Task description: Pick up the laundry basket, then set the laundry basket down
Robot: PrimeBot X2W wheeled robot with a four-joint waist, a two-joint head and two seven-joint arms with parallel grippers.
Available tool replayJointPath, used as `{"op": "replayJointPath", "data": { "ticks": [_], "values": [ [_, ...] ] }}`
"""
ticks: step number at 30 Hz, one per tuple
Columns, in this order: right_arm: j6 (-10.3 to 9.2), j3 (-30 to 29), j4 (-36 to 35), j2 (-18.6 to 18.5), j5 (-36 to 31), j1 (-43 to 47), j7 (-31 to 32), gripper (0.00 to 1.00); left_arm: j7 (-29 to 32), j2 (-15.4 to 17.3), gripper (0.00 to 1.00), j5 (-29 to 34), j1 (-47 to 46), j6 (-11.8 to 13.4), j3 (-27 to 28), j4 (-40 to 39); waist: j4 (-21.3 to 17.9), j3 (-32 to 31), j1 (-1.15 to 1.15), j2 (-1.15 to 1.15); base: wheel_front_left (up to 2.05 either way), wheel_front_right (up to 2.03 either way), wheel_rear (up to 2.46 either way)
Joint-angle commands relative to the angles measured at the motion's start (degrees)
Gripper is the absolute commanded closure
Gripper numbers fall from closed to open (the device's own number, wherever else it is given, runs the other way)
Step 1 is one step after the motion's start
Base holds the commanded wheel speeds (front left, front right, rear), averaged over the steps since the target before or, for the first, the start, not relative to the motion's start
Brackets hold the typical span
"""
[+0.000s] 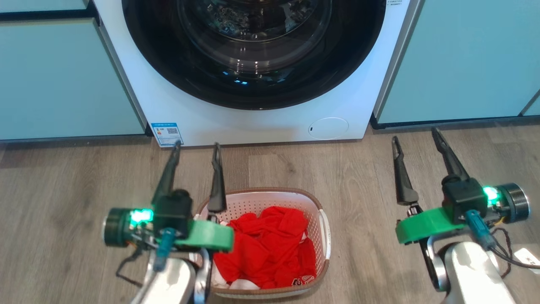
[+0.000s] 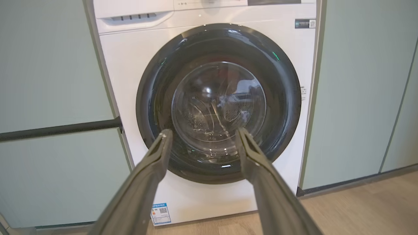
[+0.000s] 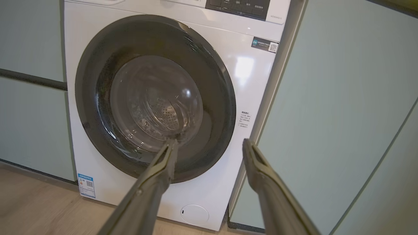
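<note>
Now, the laundry basket (image 1: 274,198) is seen standing on the wooden floor (image 1: 358,177) in front of the washing machine (image 1: 253,122), low in the head view and between the two grippers. The left gripper (image 1: 197,145) is held with its fingers spread and nothing between them; its inner finger is drawn across the basket's far left corner in the head view, though whether contact is made cannot be told. The right gripper (image 1: 414,135) is likewise parted and empty, well apart from the basket on its right side. A bare strip of floor is left between the basket's far rim and the machine's front, and open floor is seen to the basket's right. Pale green cabinets (image 1: 63,80) are set on both sides of the machine. The basket is white and perforated, edged with a brown woven-look rim, with a white handle (image 1: 325,228) on its right side, and it is filled with crumpled red clothing (image 1: 265,245).
</note>
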Motion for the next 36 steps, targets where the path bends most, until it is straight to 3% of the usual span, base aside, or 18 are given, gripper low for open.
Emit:
{"op": "replayJointPath", "data": {
  "ticks": [1, 6, 10, 18, 25, 36],
  "values": [
    [0.41, 1.8, -2.8, 0.3, -1.2, -2.2, -0.7, 0.00, -0.7, -0.8, 0.00, 0.6, -1.8, -0.9, 3.9, -2.8, 0.1, 0.1, 0.00, 0.00, 0.00, 0.00, 0.00],
    [0.41, 2.1, -3.4, 0.4, 3.0, -1.7, -0.7, 0.00, -0.7, -3.5, 0.00, -2.4, 0.2, -8.1, 10.6, -4.4, 0.3, 0.1, 0.00, 0.00, 0.00, 0.00, 0.00],
    [0.41, 2.5, -0.9, 0.4, 5.5, -1.0, -0.7, 0.00, -0.7, -4.2, 0.00, -2.4, 1.7, -11.0, 13.9, -2.1, 0.2, 0.0, 0.00, 0.00, 0.00, 0.00, 0.00],
    [0.41, 1.5, 4.7, 0.4, 8.4, -0.8, -0.7, 0.00, -0.7, -4.4, 0.00, -5.5, 2.4, -11.1, 14.6, 3.4, 0.1, 0.1, 0.00, 0.00, 0.00, 0.00, 0.00],
    [0.41, 1.6, 8.8, 0.5, 8.8, -1.2, -0.7, 0.00, -0.7, -4.4, 0.00, -8.2, 2.8, -13.6, 13.6, 9.1, -0.2, -0.1, 0.00, 0.00, 0.00, 0.00, 0.00],
    [0.41, 2.2, 10.6, 0.5, 9.3, -1.8, -0.7, 0.00, -0.7, -4.4, 0.00, -7.0, 1.8, -14.4, 13.3, 10.5, -0.1, -0.1, 0.00, 0.00, 0.00, 0.00, 0.00]
  ]
}}
